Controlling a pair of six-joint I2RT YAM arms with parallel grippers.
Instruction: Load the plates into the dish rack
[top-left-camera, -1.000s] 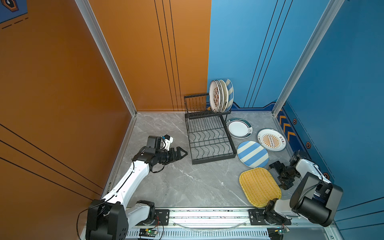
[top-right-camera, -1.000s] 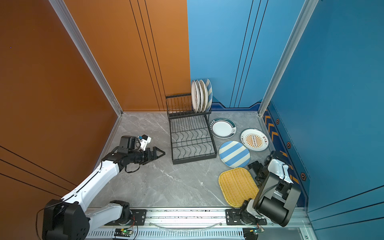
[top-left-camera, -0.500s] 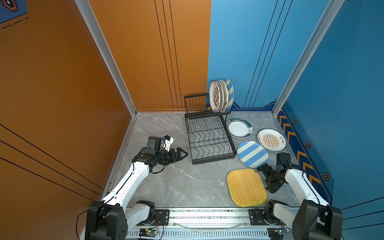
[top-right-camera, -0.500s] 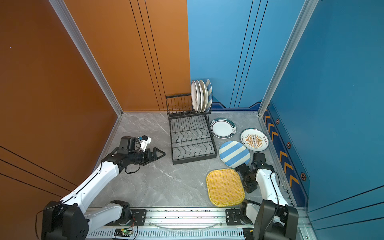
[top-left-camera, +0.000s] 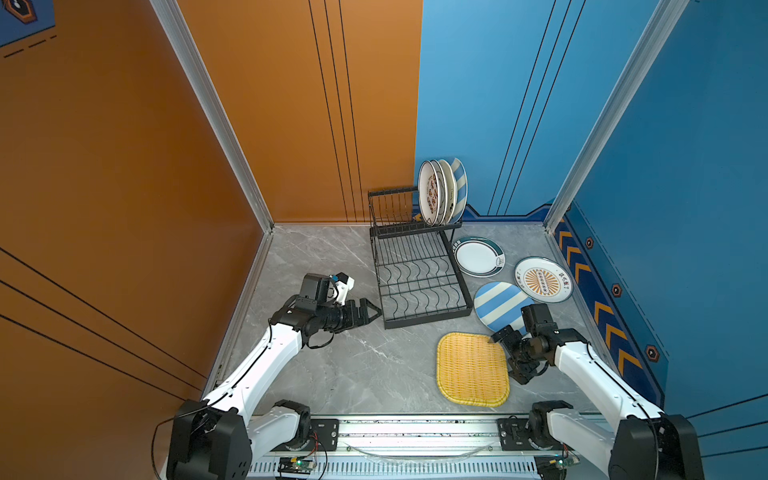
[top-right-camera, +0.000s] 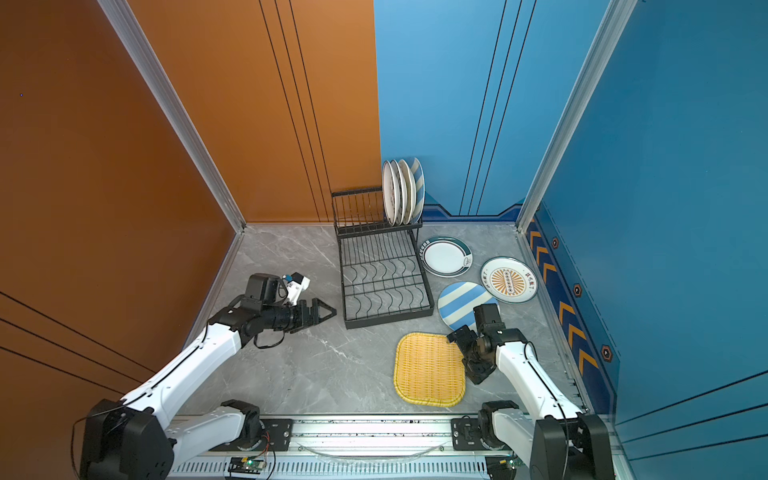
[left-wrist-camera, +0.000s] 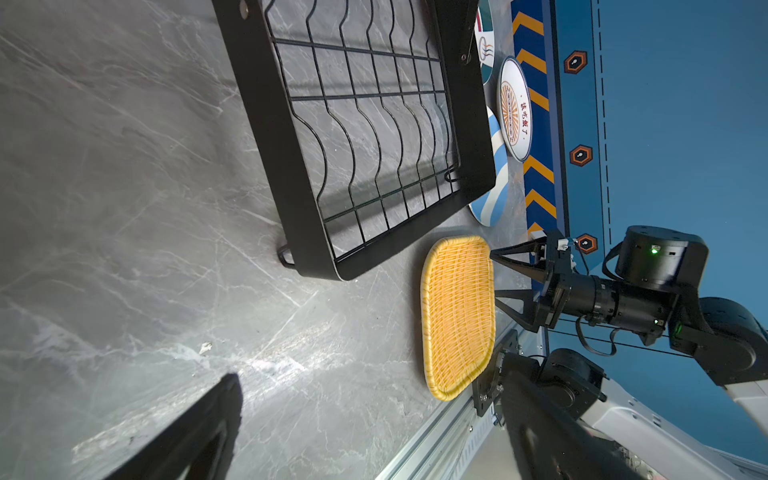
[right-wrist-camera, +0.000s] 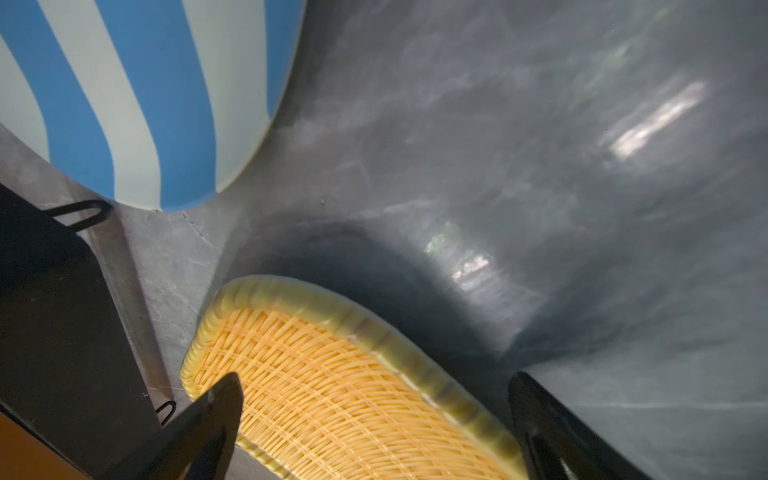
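The black wire dish rack (top-left-camera: 415, 286) (top-right-camera: 384, 291) (left-wrist-camera: 286, 158) stands at mid-floor, with several plates (top-left-camera: 442, 193) (top-right-camera: 403, 191) upright in its tall back tier. Right of it lie a green-rimmed plate (top-left-camera: 478, 255), an orange-printed plate (top-left-camera: 542, 279) and a blue striped plate (top-left-camera: 496, 305) (right-wrist-camera: 137, 95). The yellow woven plate (top-left-camera: 471, 368) (top-right-camera: 428, 368) (left-wrist-camera: 457, 316) (right-wrist-camera: 316, 386) lies flat in front. My right gripper (top-left-camera: 505, 357) (top-right-camera: 463, 358) (right-wrist-camera: 374, 428) is open and straddles the woven plate's right rim, one finger over the weave. My left gripper (top-left-camera: 376, 311) (left-wrist-camera: 374, 440) hangs open and empty by the rack's front left corner.
An orange wall (top-left-camera: 124, 208) closes the left side. A blue wall with chevron stripes (top-left-camera: 602, 316) runs close along the right. The metal rail (top-left-camera: 415, 428) carrying both arm bases crosses the front edge, just in front of the woven plate.
My right arm has swung left and forward, and the yellow woven plate has slid left with it, toward the middle of the floor. The left arm has moved slightly right, toward the rack.
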